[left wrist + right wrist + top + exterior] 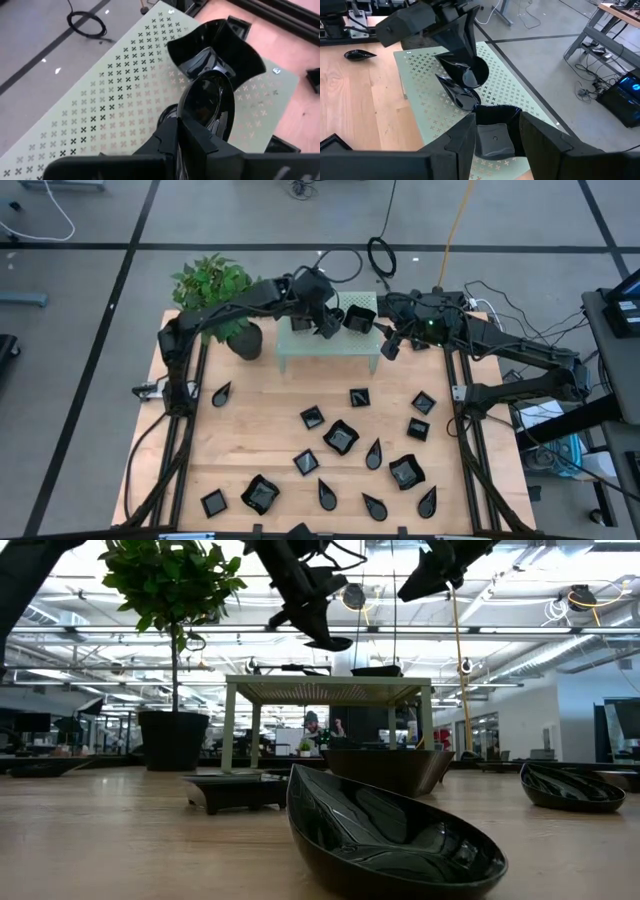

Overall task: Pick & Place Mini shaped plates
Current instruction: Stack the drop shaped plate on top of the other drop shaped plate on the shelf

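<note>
A pale green perforated stand (328, 348) sits at the table's far side. One wavy-edged square plate (360, 318) (215, 47) rests on its top. My left gripper (325, 320) hovers over the stand, shut on a black teardrop plate (207, 105) (330, 642). My right gripper (392, 345) (495, 137) is open, up in the air at the stand's right end, its fingers on either side of the wavy plate (492, 132) in the right wrist view but well above it. Several more black plates (340, 437) lie scattered on the wooden table. My left gripper pinches the teardrop plate between its two fingers by the rim at one end (192, 132); the fingers (167, 142) hide which end. They come slanting down from the table's left. The plate is lifted clear above the stand's top (330, 680), roughly level, next to the wavy plate.
A potted plant (225, 305) stands left of the stand, under the left arm. Teardrop, square and wavy plates are spread over the table's middle and near part; one teardrop (390, 830) lies right before the low camera. Free stand surface (115, 100) lies left of the wavy plate.
</note>
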Robot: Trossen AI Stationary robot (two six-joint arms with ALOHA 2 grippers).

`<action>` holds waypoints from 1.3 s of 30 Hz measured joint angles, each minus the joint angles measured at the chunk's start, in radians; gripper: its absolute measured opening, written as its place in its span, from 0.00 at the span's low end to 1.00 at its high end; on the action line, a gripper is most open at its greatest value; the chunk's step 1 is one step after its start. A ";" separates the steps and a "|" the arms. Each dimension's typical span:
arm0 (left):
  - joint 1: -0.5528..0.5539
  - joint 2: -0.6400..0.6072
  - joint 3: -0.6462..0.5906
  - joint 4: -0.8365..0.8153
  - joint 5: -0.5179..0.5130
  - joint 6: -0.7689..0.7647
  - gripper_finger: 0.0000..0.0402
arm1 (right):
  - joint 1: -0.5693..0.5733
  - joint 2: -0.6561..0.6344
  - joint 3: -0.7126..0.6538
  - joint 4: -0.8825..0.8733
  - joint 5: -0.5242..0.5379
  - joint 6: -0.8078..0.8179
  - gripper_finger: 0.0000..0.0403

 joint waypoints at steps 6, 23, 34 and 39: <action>0.001 0.000 -0.005 -0.003 0.000 -0.004 0.05 | 0.000 0.000 0.000 0.000 0.000 0.000 0.35; -0.004 0.000 -0.068 0.024 0.007 -0.026 0.05 | 0.000 0.000 0.000 0.000 0.000 0.000 0.35; -0.009 0.035 -0.068 0.029 0.011 -0.014 0.05 | 0.000 0.000 0.000 0.000 0.000 0.000 0.35; -0.005 0.032 -0.068 0.039 0.018 -0.008 0.05 | 0.000 0.000 0.000 0.000 0.000 0.000 0.35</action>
